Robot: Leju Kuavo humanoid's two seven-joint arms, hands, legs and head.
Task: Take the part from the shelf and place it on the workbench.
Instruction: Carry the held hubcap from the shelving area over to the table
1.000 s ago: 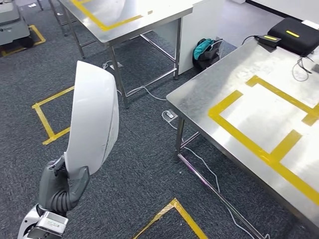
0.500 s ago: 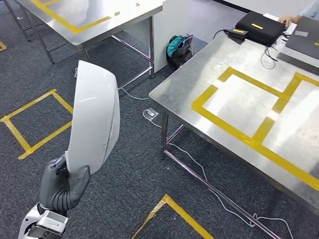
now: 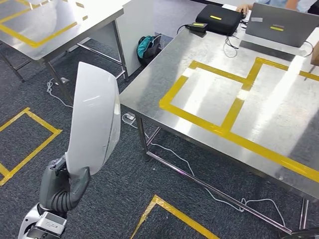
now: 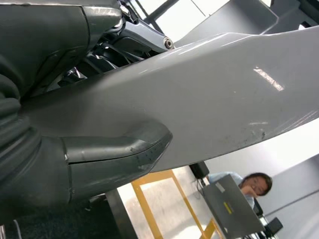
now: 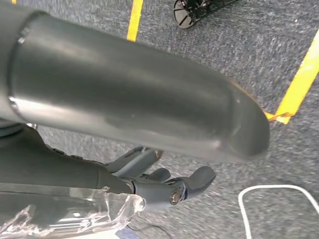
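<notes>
The part [image 3: 94,119] is a large white curved shell, held upright at the lower left of the head view. My left hand [image 3: 62,186] grips its lower edge from below. In the left wrist view the shell [image 4: 226,94] runs across the picture, with my thumb [image 4: 112,154] pressed against it. The steel workbench [image 3: 211,94], marked with yellow tape rectangles, stands to the right of the shell and apart from it. My right hand [image 5: 150,149] hangs over the carpet with nothing in it, its fingers [image 5: 180,184] apart.
A black case [image 3: 220,19] and a grey laptop [image 3: 280,25] lie at the workbench's far edge, where a person's hand [image 3: 244,7] rests. A second steel table [image 3: 45,30] stands at the back left. A bag [image 3: 146,47] and white cables [image 3: 180,159] lie on the carpet.
The camera has turned: the whole scene has slid left and the workbench now sits nearer the middle. My left hand and the shell keep their place in the picture.
</notes>
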